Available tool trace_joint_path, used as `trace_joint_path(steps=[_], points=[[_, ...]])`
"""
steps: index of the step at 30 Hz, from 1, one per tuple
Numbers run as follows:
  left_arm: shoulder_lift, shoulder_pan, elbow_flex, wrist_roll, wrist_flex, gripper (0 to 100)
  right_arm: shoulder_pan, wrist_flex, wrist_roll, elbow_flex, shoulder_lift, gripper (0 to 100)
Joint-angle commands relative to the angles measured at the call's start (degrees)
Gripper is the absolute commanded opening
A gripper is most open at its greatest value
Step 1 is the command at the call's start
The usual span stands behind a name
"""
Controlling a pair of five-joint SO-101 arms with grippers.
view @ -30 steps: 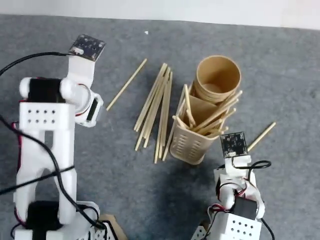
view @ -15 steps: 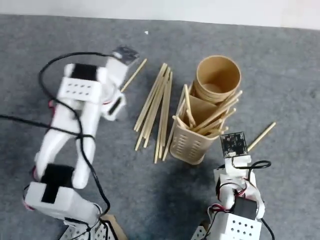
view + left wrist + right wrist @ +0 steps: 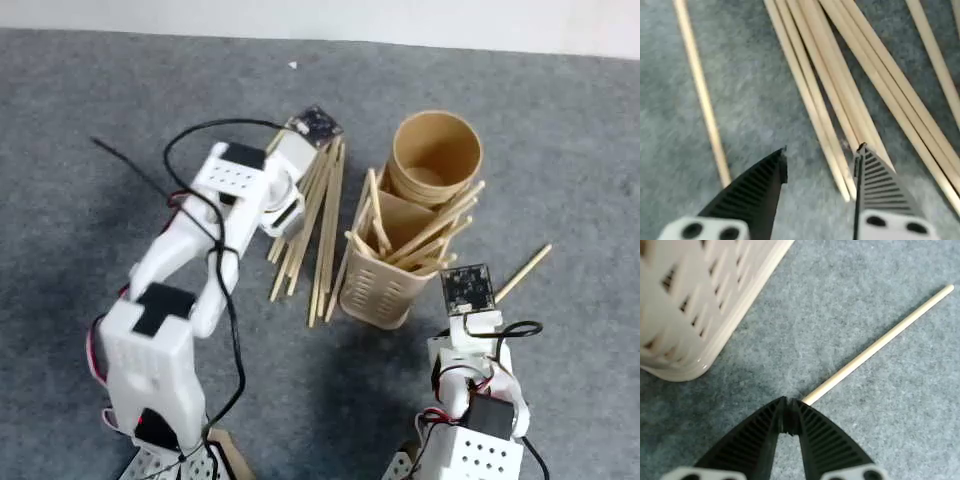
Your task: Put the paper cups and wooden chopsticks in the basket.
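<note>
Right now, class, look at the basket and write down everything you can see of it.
The basket is a pale beige, plastic-looking container with rounded corners and rows of narrow slots in its walls. It sits on the grey carpet, beside the loose chopsticks. Several wooden chopsticks stick out of it at angles, and nested brown paper cups seem to sit in its far end. The shut right hand hangs near its wall, not touching it.
</note>
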State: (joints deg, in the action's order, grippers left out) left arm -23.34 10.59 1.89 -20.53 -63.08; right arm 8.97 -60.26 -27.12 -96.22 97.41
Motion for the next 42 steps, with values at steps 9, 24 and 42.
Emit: trace_joint_path(steps=[9,24,42], points=[[-16.04,0.48,13.49,-0.26,0.53,22,-0.40,-0.40,-0.26,-8.31,0.48,1.5],[-20.09,-1.45,27.56,-0.26,-11.08,0,-0.40,-0.40,-0.26,-8.31,0.48,1.5],[-20.09,-4.09,91.21,8.97,-38.07,0,-0.40,-0.40,-0.26,-8.31,0.48,1.5]])
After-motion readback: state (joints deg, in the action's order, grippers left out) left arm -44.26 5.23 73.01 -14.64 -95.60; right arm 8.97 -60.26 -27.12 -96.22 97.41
